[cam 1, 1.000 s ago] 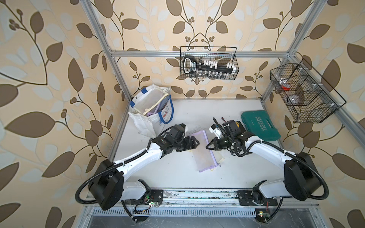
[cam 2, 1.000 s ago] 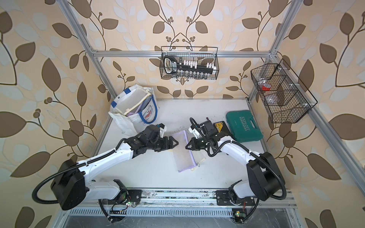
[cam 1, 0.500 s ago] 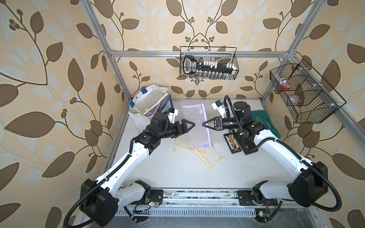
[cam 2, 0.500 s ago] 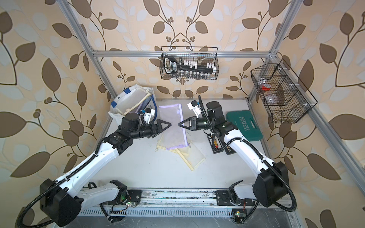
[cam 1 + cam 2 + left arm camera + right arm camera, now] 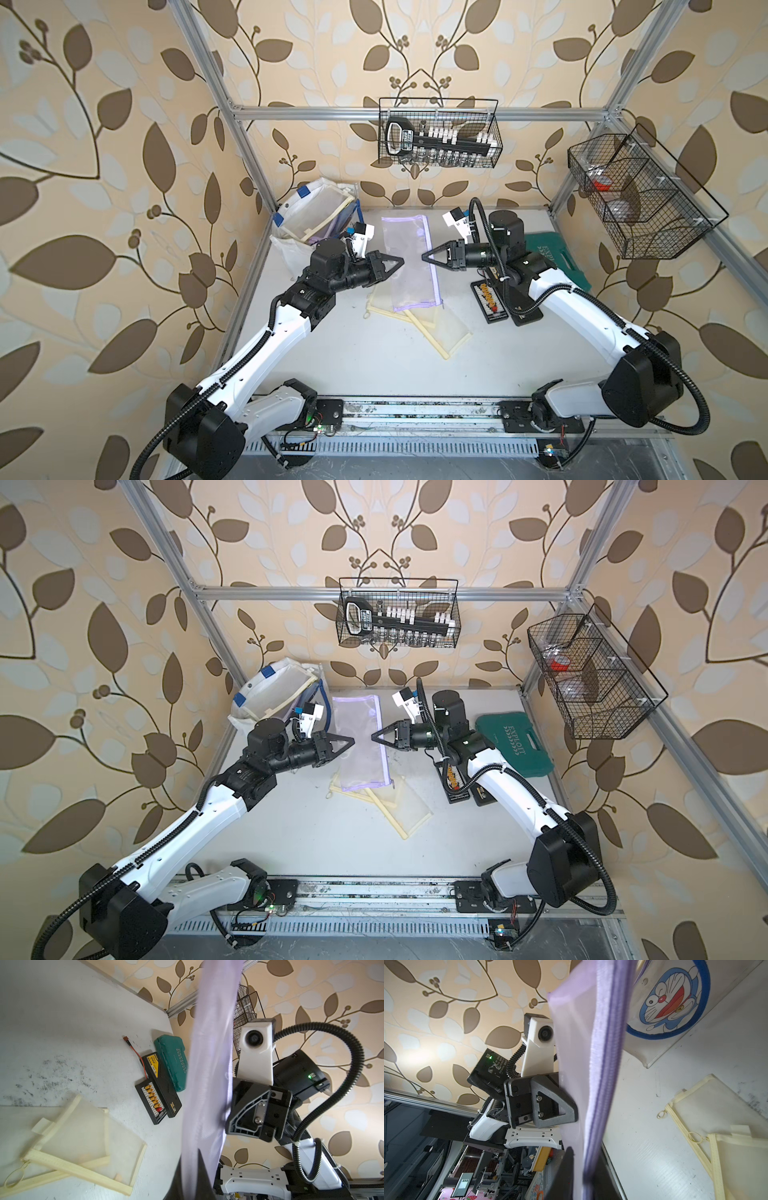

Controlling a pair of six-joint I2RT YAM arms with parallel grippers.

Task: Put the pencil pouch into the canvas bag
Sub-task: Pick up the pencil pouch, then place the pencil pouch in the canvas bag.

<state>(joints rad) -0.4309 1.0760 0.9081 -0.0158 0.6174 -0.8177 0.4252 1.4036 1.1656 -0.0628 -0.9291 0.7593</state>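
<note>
Both top views show the left gripper (image 5: 401, 262) pinched tight on one edge of the pencil pouch (image 5: 409, 245) and the right gripper opening at the opposite edge. The canvas bag (image 5: 286, 249) stands near the left gripper.

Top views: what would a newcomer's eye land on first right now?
The purple mesh pouch, held up above the middle of the table: the left gripper is shut on one long edge and the right gripper meets the zipper edge opposite. Then the white canvas bag, open in the far left corner, and two cream mesh pouches lying overlapped on the table below.
</note>
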